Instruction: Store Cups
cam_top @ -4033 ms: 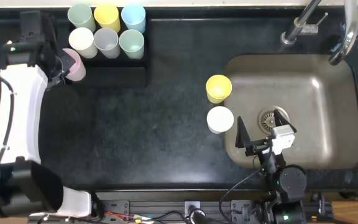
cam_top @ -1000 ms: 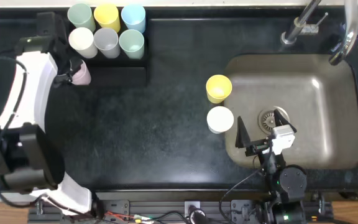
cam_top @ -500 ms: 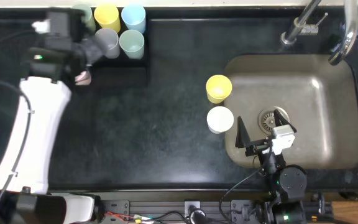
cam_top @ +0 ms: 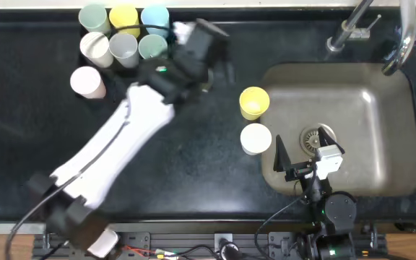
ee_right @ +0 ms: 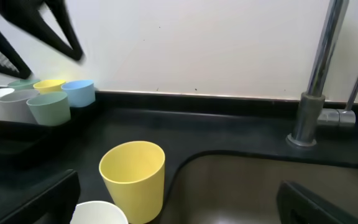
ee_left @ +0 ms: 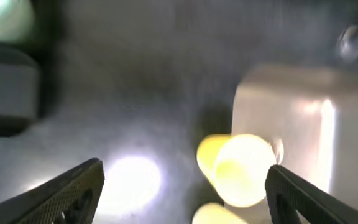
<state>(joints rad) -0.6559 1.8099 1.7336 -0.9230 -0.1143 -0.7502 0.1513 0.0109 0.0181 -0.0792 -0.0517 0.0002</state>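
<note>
Cup point(cam_top: 254, 102), yellow, stands upright, mouth upward, beside the sink point(cam_top: 352, 79).

The counter point(cam_top: 193, 166) is seen as dark, speckled stone; the sink point(cam_top: 374, 101) in it as brushed metal, the faucet point(ee_right: 322, 68) polished, the yellow cup point(ee_right: 132, 174) smooth matt plastic.

My left end effector point(ee_left: 185, 169) leaves the pink cup point(cam_top: 87, 81), which now stands in the front left corner of the rack point(cam_top: 115, 81). The arm swings right toward the middle, fingers spread, facing the yellow cup point(ee_left: 238, 171).
</note>
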